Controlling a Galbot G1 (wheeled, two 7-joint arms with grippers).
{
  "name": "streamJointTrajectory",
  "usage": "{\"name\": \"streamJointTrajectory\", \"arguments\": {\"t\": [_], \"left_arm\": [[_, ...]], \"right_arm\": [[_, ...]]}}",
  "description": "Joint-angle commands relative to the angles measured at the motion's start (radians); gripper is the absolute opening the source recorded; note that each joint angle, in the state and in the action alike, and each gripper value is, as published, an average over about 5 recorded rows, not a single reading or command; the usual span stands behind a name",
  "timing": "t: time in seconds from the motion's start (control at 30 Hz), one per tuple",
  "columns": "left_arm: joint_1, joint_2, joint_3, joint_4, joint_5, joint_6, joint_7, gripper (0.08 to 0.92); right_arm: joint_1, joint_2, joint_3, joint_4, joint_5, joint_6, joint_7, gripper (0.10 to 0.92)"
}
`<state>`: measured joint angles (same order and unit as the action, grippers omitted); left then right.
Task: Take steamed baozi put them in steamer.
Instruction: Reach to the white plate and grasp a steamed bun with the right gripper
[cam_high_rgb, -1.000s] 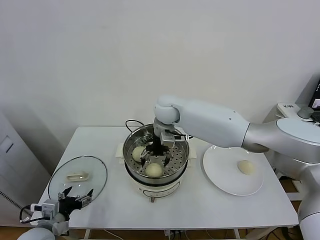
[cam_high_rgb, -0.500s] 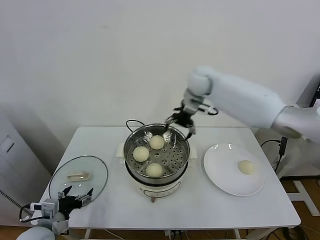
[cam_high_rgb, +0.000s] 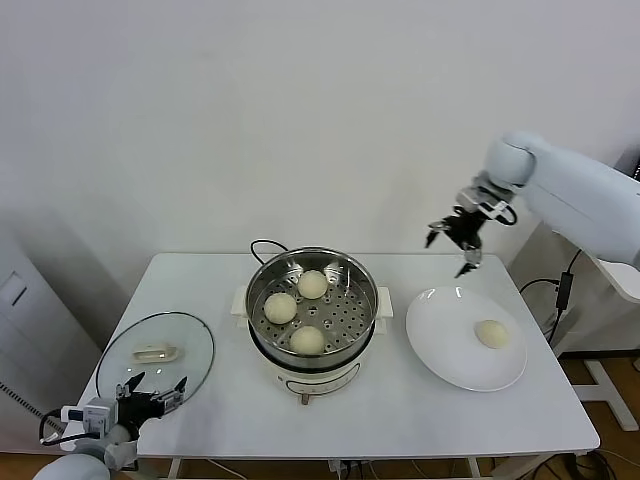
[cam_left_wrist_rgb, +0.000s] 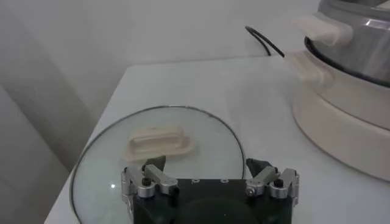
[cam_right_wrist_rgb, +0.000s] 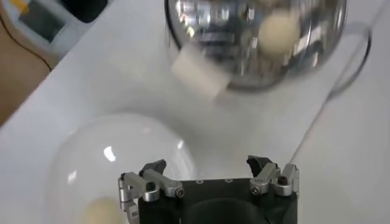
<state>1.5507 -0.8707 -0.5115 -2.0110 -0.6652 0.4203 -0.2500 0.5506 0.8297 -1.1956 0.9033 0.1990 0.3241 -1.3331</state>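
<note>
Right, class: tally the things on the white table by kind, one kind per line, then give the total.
Steamed baozi: 4, with three in the steamer and one on the plate
Steamer: 1
White plate: 1
Glass lid: 1
Total: 7

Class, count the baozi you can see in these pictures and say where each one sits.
4. Three lie in the steamer: baozi at the back, left and front. One remains on the white plate. None appears hidden.

Steamer (cam_high_rgb: 313, 330) between lid (cam_high_rgb: 157, 355) and plate (cam_high_rgb: 450, 340)
</note>
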Motion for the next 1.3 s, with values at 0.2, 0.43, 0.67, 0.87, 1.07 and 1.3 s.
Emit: {"name": "streamJointTrajectory", "arguments": {"t": [0.2, 0.43, 0.67, 0.87, 1.07, 1.3], "left_arm": [[-0.002, 0.000, 0.001, -0.001, 0.000, 0.003, 0.000, 0.823], [-0.002, -0.002, 0.001, -0.002, 0.000, 0.004, 0.000, 0.823], [-0.002, -0.001, 0.002, 0.000, 0.000, 0.004, 0.000, 0.823], [-0.002, 0.000, 0.003, 0.001, 0.000, 0.003, 0.000, 0.823], [-0.002, 0.000, 0.006, 0.004, 0.000, 0.003, 0.001, 0.823], [-0.001, 0.000, 0.009, 0.004, 0.001, 0.003, 0.001, 0.823]], "right_arm": [[-0.254, -0.067, 0.165, -0.157, -0.134, -0.023, 0.062, 0.823], [-0.354, -0.037, 0.254, -0.206, -0.220, -0.008, 0.092, 0.823], [-0.408, -0.016, 0.312, -0.248, -0.274, 0.002, 0.106, 0.823], [-0.435, -0.005, 0.351, -0.281, -0.320, 0.012, 0.119, 0.823], [-0.459, -0.001, 0.394, -0.305, -0.365, 0.018, 0.135, 0.823], [-0.493, 0.007, 0.441, -0.326, -0.407, 0.025, 0.146, 0.823]]}}
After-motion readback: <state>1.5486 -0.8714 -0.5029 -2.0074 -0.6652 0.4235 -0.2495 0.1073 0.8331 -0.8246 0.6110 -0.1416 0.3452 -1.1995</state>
